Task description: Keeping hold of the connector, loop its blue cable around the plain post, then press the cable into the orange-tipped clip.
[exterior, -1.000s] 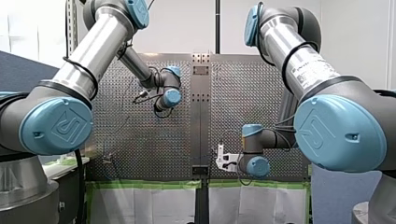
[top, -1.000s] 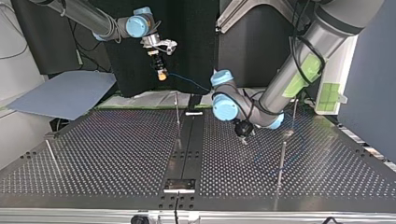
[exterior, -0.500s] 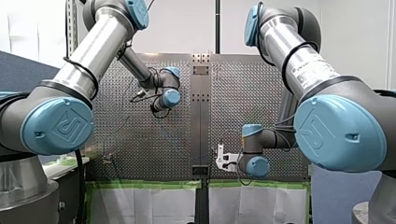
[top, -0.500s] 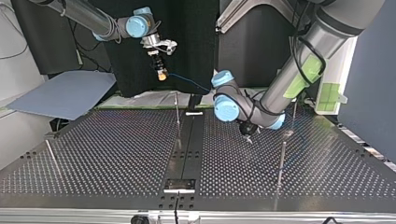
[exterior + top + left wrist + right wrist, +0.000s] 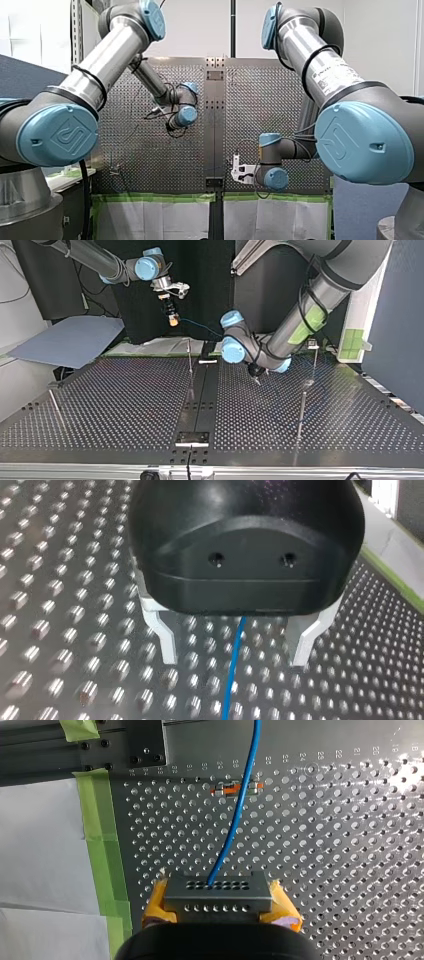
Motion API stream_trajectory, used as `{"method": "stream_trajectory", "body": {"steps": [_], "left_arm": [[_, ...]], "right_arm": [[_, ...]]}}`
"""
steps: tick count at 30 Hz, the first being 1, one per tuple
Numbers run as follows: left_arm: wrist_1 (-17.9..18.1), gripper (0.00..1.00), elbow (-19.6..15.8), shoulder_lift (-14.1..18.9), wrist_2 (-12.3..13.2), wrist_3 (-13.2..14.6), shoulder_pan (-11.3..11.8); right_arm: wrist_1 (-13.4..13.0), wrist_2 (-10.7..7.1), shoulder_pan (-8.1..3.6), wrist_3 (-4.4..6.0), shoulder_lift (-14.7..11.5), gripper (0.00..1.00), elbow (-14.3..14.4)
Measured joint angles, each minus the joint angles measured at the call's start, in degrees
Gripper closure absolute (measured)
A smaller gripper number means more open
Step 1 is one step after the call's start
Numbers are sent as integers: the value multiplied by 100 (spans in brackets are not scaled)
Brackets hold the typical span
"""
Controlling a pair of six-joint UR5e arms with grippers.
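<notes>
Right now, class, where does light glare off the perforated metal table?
Right wrist view: strong glare on the perforated metal table, on the side away from the green tape. Left wrist view: small glints around the thin blue cable. Top view: faint sheen only.

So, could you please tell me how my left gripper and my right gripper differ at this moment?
My left gripper has bare metal fingers, my right gripper yellow pads. My left gripper is open, the blue cable passing between its fingers and touching neither; my right gripper is shut on the grey connector. Both have two fingers with that cable between them.
</notes>
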Motion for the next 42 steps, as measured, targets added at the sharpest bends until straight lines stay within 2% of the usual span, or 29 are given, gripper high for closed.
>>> {"method": "stream_trajectory", "body": {"steps": [13, 26, 36, 42], "left_arm": [[41, 0, 0, -257, 1, -39, -234], [26, 0, 25, -905, 63, -138, -460], [-31, 0, 65, -990, 148, -208, -527], [-96, 0, 122, -1213, 176, -240, -589]], "right_arm": [[11, -3, 1, 1, 0, 100, 0], [7, -14, 1, 2, 0, 100, -2], [64, -18, 7, 2, 0, 100, -12], [103, -14, 30, 1, 0, 100, -36]]}}
